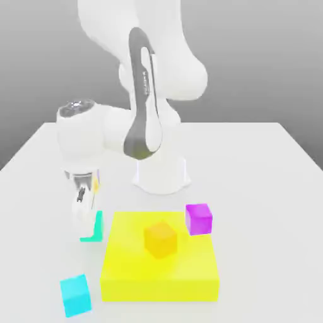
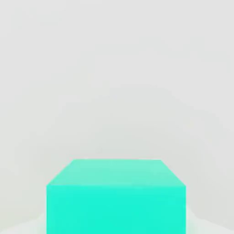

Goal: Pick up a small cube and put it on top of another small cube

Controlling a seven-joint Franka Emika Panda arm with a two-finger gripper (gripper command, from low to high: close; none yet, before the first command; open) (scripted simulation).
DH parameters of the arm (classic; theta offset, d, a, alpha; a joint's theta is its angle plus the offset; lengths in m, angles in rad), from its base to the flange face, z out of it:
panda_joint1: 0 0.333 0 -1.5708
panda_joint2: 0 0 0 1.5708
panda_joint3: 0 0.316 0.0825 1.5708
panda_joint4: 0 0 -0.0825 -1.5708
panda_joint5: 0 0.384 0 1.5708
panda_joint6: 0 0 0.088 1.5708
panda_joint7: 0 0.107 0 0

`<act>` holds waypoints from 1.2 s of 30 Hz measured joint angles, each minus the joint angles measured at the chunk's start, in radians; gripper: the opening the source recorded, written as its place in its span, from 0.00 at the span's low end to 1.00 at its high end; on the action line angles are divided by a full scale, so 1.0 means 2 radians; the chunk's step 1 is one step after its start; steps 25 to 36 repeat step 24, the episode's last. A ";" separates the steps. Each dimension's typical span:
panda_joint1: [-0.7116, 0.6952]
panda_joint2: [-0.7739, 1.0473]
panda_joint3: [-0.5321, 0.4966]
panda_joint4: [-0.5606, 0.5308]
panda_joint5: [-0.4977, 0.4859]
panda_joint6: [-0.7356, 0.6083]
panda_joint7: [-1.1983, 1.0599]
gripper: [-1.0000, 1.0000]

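Gripper (image 1: pixel 84 226) jaws narrowed on teal cube (image 1: pixel 98 228), cube right between them, toward worktop (image 1: pixel 258 189) edge at the exterior view's left.

Bright glare whitens the scene

Strong light washes the Panda arm (image 1: pixel 161 82) and tabletop (image 1: pixel 252 180) nearly white against a dimmer grey backdrop (image 1: pixel 38 79). Shadows are barely discernible. The yellow block's (image 1: pixel 126 262) front is darker than its top; the hand view is bright and pale.

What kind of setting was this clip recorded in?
Most likely a simulated robot test scene rather than a real room: a plain pale tabletop, a flat grey backdrop, and a white robot arm among evenly coloured blocks, such as the yellow one.
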State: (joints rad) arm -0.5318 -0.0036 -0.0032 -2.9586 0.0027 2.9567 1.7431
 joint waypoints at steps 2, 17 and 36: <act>0.003 -0.025 0.001 0.003 -0.003 -0.028 -0.005 0.00; 0.052 0.082 0.039 0.242 -0.014 -0.160 -0.186 0.00; 0.055 0.144 0.034 0.249 -0.025 -0.106 -0.182 1.00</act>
